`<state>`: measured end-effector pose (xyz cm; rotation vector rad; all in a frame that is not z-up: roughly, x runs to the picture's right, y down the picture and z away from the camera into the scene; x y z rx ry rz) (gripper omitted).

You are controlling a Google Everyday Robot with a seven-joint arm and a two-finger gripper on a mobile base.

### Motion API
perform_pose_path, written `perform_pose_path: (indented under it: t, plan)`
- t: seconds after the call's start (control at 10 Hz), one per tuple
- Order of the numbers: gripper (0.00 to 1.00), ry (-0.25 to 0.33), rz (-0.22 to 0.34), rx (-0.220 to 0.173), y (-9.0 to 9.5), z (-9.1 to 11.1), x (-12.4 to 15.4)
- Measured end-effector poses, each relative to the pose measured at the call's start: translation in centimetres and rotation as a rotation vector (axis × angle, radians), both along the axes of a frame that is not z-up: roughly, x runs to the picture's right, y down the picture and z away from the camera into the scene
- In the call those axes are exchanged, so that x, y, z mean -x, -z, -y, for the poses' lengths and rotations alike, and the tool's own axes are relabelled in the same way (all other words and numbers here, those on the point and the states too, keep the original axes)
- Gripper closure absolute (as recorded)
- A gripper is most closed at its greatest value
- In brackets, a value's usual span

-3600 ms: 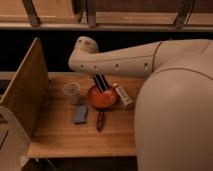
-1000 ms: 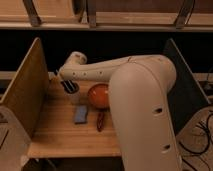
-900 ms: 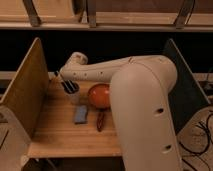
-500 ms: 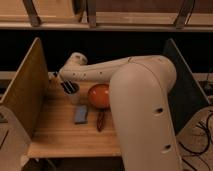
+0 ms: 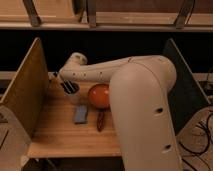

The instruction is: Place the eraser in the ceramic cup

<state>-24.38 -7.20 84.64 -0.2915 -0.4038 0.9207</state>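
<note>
Pale ceramic cup (image 5: 73, 96) sits mostly hidden beneath the gripper (image 5: 68, 88), whose dark tips blur together, grip unreadable.

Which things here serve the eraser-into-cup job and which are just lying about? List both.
Job in hand: ceramic cup, back left on the table; end effector, right at the cup's mouth; eraser, not told apart from the dark tip there.

Lying about: orange bowl; blue-grey pad; dark reddish oblong beside the pad.
</note>
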Motion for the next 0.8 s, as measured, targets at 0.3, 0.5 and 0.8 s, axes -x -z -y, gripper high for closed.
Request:
perform_pose_path:
  t: [0.3,0.5,0.8]
  plan:
    - [0.20,0.000,0.000,0.000,0.00,0.00,-0.03]
    - [0.20,0.000,0.000,0.000,-0.01,-0.01,-0.04]
    - [0.20,0.000,0.000,0.000,0.00,0.01,-0.03]
